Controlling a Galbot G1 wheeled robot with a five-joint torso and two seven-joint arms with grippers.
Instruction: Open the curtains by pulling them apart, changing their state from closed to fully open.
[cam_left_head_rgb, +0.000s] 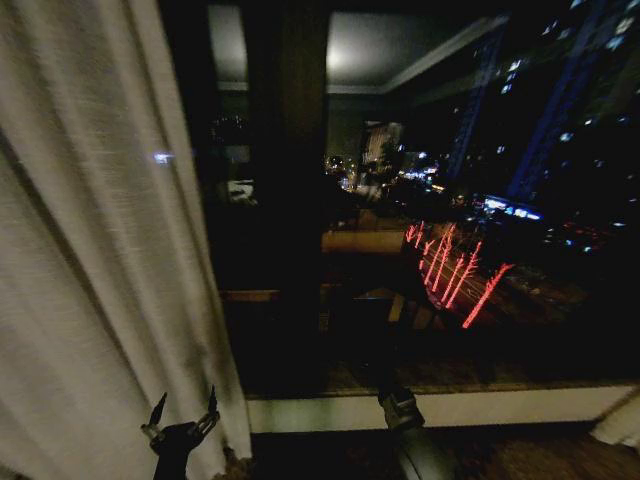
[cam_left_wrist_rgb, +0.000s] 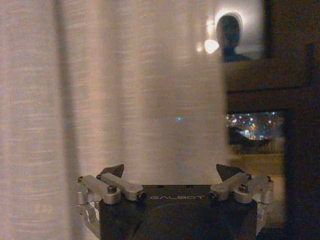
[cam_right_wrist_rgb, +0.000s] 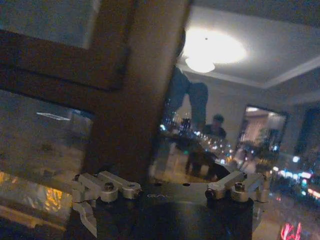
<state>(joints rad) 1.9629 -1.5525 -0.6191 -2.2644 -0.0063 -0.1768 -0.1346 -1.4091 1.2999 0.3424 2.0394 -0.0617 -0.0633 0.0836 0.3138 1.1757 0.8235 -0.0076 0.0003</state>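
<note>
The curtain (cam_left_head_rgb: 90, 250) runs off the head view's top, left and bottom edges, so its full height is cut off. The right arm (cam_left_head_rgb: 405, 425) lies in shadow there, its claw too dark to read.

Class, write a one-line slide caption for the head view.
Sheer curtain drawn to the left of a dark night window, with the open left gripper beside its hem.

Curtains (cam_left_head_rgb: 90, 280) off-white, vertical pleats; window frame (cam_right_wrist_rgb: 135, 90) dark brown.
</note>
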